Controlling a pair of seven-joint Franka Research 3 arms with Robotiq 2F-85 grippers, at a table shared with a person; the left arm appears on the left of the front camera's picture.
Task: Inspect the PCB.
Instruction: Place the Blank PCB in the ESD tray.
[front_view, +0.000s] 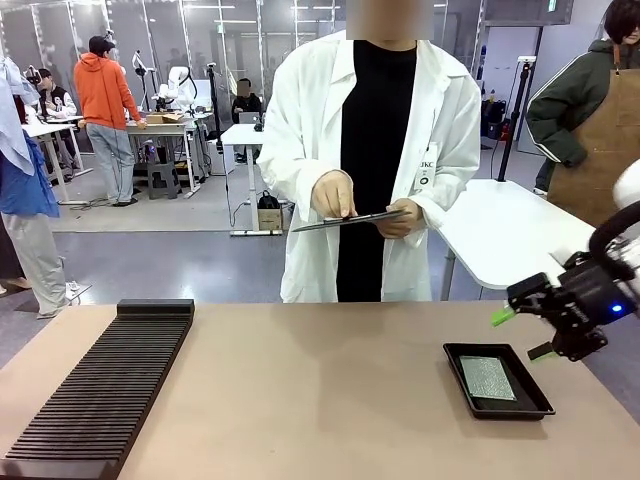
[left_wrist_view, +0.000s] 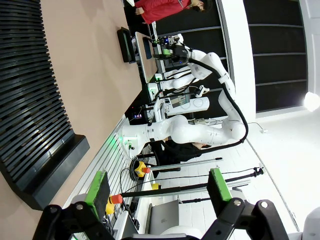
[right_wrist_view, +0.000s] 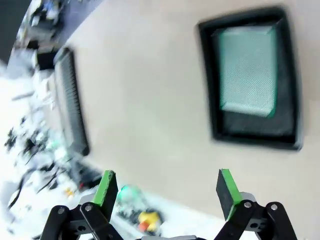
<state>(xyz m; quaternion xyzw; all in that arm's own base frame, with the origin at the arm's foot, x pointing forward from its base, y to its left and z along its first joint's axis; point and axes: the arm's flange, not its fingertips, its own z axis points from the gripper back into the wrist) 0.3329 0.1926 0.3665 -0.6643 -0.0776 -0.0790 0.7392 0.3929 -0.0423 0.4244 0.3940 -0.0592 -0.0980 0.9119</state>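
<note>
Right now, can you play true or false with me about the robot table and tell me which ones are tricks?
1. The PCB is lying inside the black tray. True.
2. The right hand is squeezing the PCB. False: it is open, up in the air beside the tray, holding nothing.
3. The person in the white coat holds a clipboard. True.
4. The black slotted rack sits right next to the tray. False: the rack is on the robot's left side of the table, the tray on the right.
5. The left hand is shut tight. False: its fingers stand wide apart.
</note>
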